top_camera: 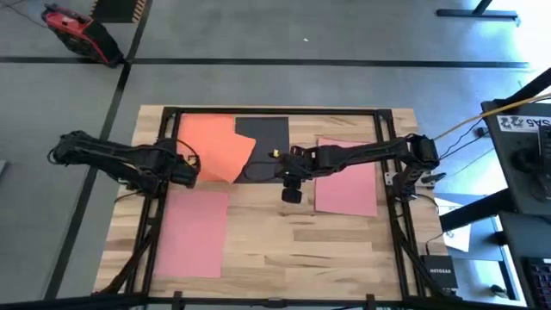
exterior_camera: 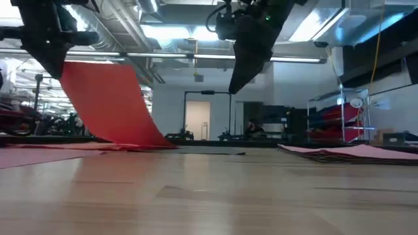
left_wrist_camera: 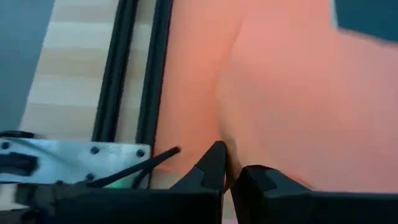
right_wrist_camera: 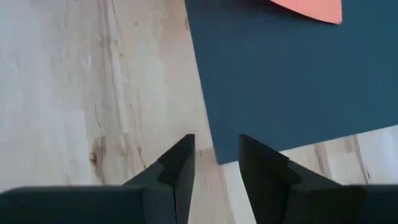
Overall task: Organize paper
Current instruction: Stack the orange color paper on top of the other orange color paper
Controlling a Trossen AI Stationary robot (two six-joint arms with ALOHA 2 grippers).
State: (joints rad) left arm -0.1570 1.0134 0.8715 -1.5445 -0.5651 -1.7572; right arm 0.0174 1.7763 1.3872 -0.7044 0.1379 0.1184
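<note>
I found the left gripper (left_wrist_camera: 227,177) pinched on the near edge of the orange sheet (top_camera: 215,145), with that edge raised off the wood so the sheet curved down to the tabletop (top_camera: 284,245) at its far side. I judged this hold was meant to drag or reposition the sheet, which partly overlapped the black sheet (top_camera: 269,133) at the table's far middle.

The right gripper (right_wrist_camera: 216,163) hovered above the near corner of the black sheet, fingers spread a little and holding nothing; I took this as lining up for a grasp at that corner.

One pink sheet (top_camera: 195,232) lay flat at the near left of the table. Another pink sheet (top_camera: 347,176) lay at the right under the right arm; the low view suggested more than one sheet stacked there, but I could not tell how many.

The surface was pale wooden planks inside a black frame (top_camera: 275,110). Beyond it was grey floor, a red device (top_camera: 73,26) at the far left, and equipment along the right.
</note>
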